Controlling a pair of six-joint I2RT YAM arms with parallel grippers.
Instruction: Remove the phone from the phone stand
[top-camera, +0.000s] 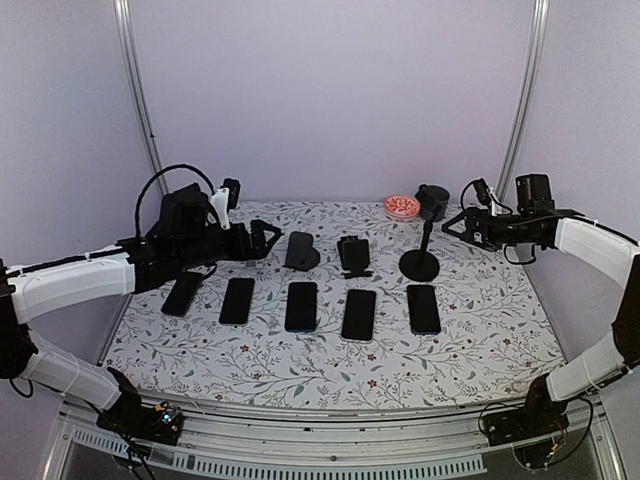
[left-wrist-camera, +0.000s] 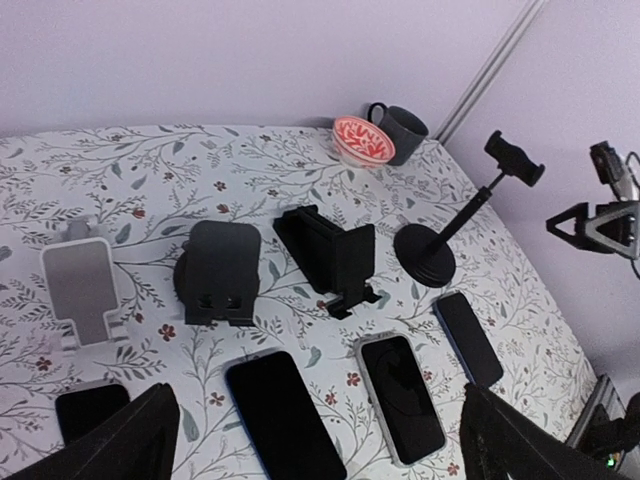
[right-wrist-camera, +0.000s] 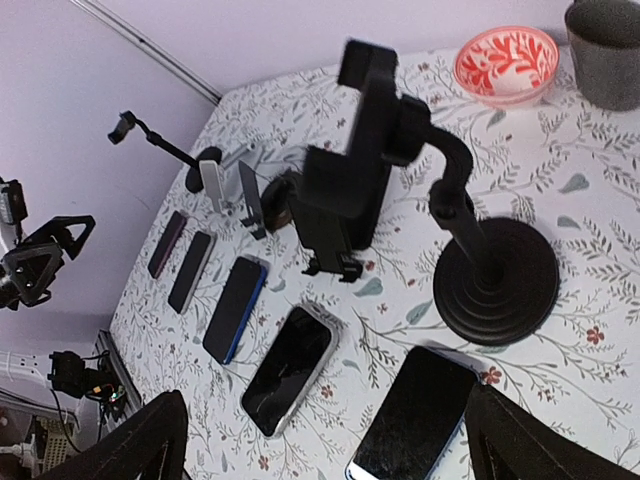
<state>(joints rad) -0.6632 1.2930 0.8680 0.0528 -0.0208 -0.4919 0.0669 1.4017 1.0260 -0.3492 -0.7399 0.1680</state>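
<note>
Final stage, nothing grasped: no phone leans in the black phone stand (right-wrist-camera: 335, 205) at table centre, at 12 o'clock of the row of flat phones (top-camera: 301, 305); left gripper (top-camera: 274, 238), spread wide and empty, hovers at its 9 o'clock; right gripper (top-camera: 452, 224), also spread and empty, at 3 o'clock; next, the arms only have to draw back

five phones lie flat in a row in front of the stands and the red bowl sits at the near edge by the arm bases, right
Not quite: the red bowl sits at the far edge, beside the dark mug, not by the arm bases, as the top external view shows. The five phones do lie flat in a row in front of the stands.
</note>
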